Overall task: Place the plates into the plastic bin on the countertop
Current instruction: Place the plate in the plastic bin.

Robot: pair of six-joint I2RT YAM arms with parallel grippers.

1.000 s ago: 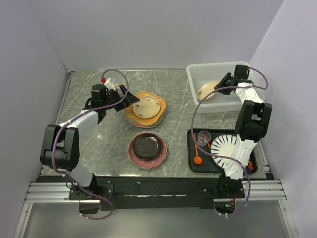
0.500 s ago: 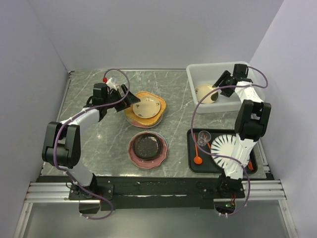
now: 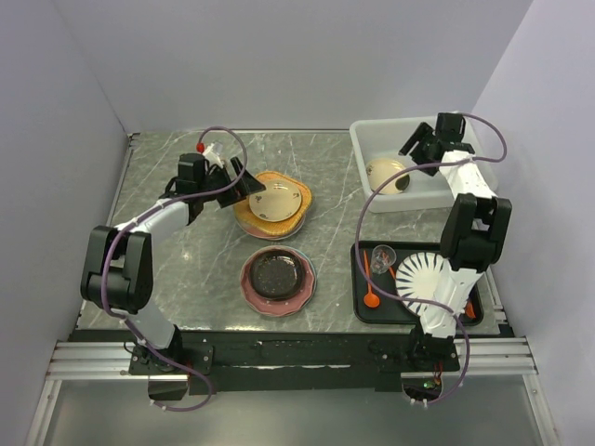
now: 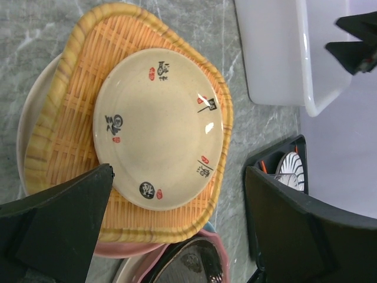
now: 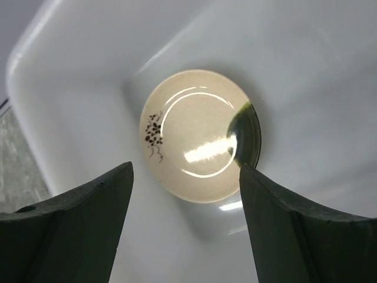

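Now cream plate (image 5: pixel 200 135) lies inside plastic bin (image 5: pixel 88 76).

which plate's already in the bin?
The small cream plate with a dark sprig, lying in the plastic bin; the rest sit outside it.

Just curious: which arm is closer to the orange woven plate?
Left. The left fingers sit at the edge of the orange plate, flanking the cream dish on it; the right fingers hang over the plastic bin, far across.
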